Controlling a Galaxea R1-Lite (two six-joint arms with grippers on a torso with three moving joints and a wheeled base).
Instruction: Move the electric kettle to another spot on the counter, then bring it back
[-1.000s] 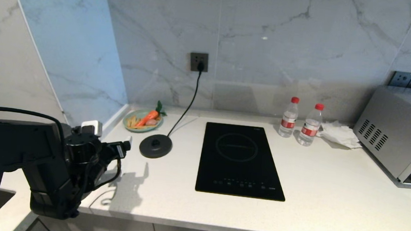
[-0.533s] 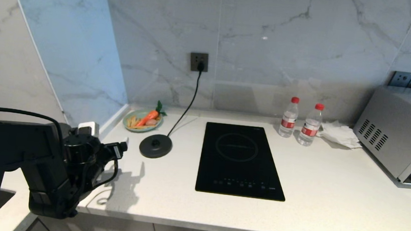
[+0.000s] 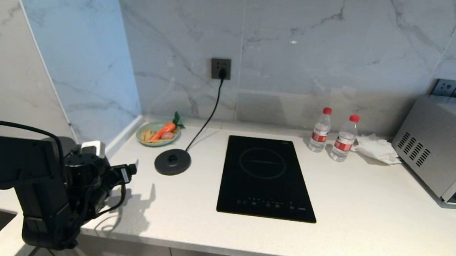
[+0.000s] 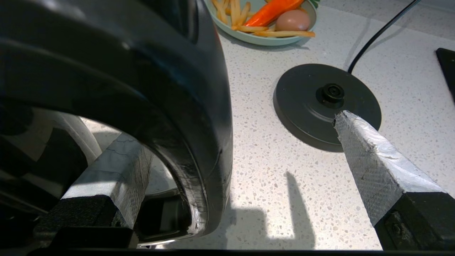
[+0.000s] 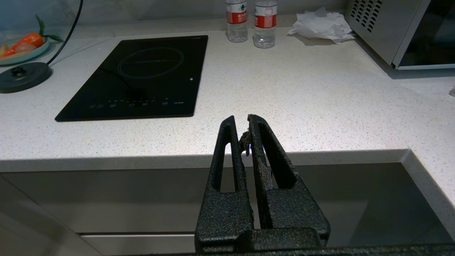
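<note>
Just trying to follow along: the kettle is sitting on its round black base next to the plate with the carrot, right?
No. The round base is bare; the kettle is off it, close by the open left gripper. The left wrist view shows this. The base does lie next to the plate.

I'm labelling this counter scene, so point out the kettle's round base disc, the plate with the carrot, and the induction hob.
base disc [image 3: 172, 161], head view, on its flat top.
plate [image 3: 143, 139], head view, on its near-left rim.
induction hob [image 3: 265, 196], head view, on bare black glass.
</note>
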